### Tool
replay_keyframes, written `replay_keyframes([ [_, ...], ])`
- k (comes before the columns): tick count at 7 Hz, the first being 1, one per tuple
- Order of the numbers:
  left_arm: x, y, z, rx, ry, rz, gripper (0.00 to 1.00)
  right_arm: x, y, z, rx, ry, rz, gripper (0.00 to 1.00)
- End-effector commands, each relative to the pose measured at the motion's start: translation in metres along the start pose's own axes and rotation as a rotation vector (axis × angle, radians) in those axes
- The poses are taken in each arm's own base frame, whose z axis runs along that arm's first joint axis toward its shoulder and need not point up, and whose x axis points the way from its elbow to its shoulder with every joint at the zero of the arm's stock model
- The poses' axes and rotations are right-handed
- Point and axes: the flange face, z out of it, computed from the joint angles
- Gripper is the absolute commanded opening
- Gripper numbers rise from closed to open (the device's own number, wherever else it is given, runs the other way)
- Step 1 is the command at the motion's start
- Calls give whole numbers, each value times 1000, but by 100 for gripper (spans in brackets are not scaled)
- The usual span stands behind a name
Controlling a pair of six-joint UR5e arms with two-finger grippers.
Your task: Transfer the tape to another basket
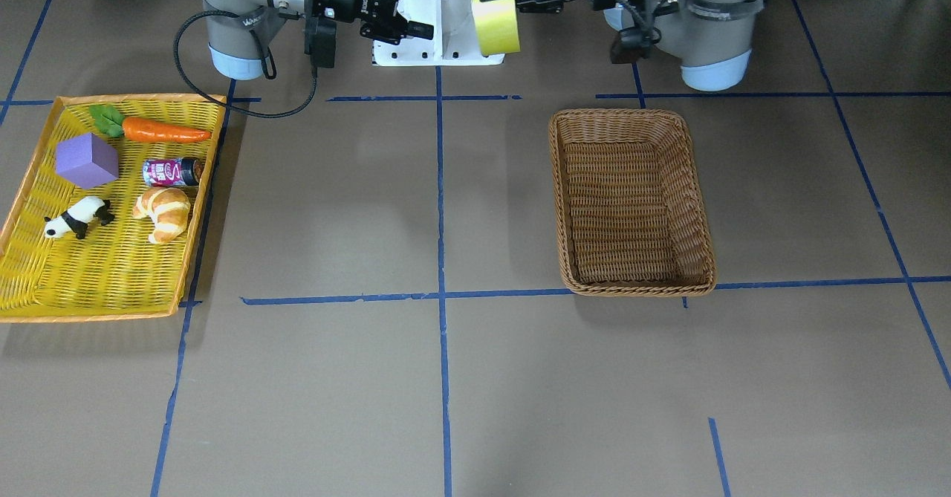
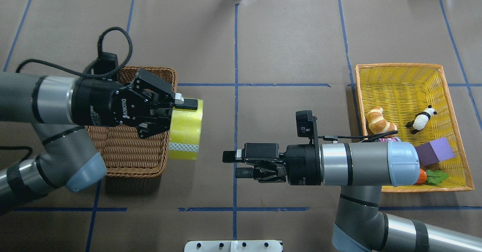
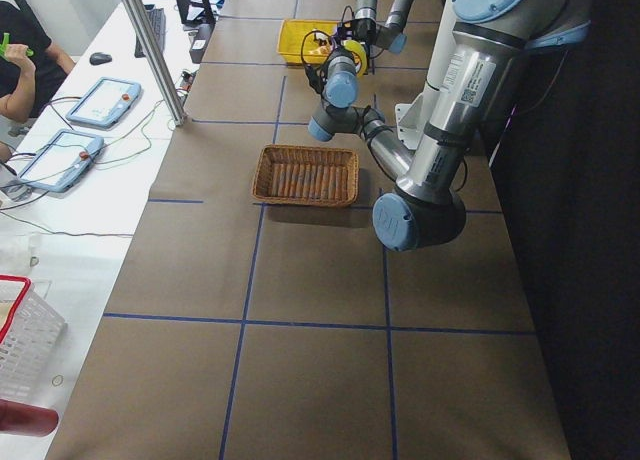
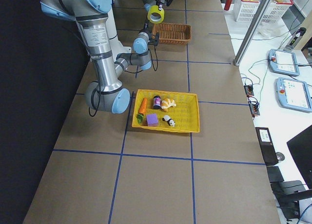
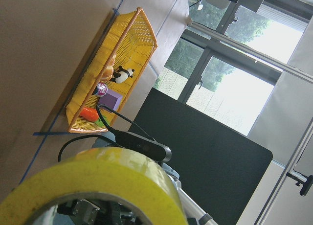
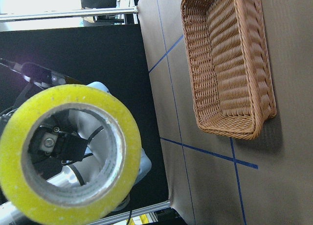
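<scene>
Left arm reaches in level from the left edge, forearm horizontal, wrist pointing toward the table's middle. It hangs well above the brown wicker basket (image 2: 131, 173), which sits empty below it.

Left gripper (image 2: 180, 110) is pinching the tape (image 2: 186, 129) by the wall of the roll. One finger lies along the outer face; the other is hidden, probably inside the core. The roll stands on edge, with its open core facing the other arm.

The tape is held aloft, clear of table (image 2: 282, 48) and basket alike. From overhead it overlaps the basket's inner edge, but it rides high, so I cannot say it is truly over the opening.

Right gripper (image 2: 233, 164) has its jaws spread and holds nothing. It points straight at the roll and stands apart from it, with that arm also level.

Far right is the yellow tray (image 2: 399, 65): toys in it, no tape.

Progress, as I judge it: the tape is out of the tray and in the left gripper. What is left is to carry it over the wicker basket, lower it and release.
</scene>
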Motion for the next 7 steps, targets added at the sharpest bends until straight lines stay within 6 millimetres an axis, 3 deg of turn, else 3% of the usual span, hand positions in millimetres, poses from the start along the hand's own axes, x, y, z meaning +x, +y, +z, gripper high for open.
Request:
replay_keyframes([
  [1,-5,-25,-28,43,-93,-4,0,-1,-31,-22,36,53,-21,100],
  [4,6,-55,-35,123,-356,76,0,-45,-138,-90,136,337,-47,100],
  [5,2,-66,-31,158,-417,102,0,-47,-160,-97,184,422,-118,100],
  [7,-11,-85,-27,185,-542,204,0,-50,-214,-132,299,645,-182,100],
])
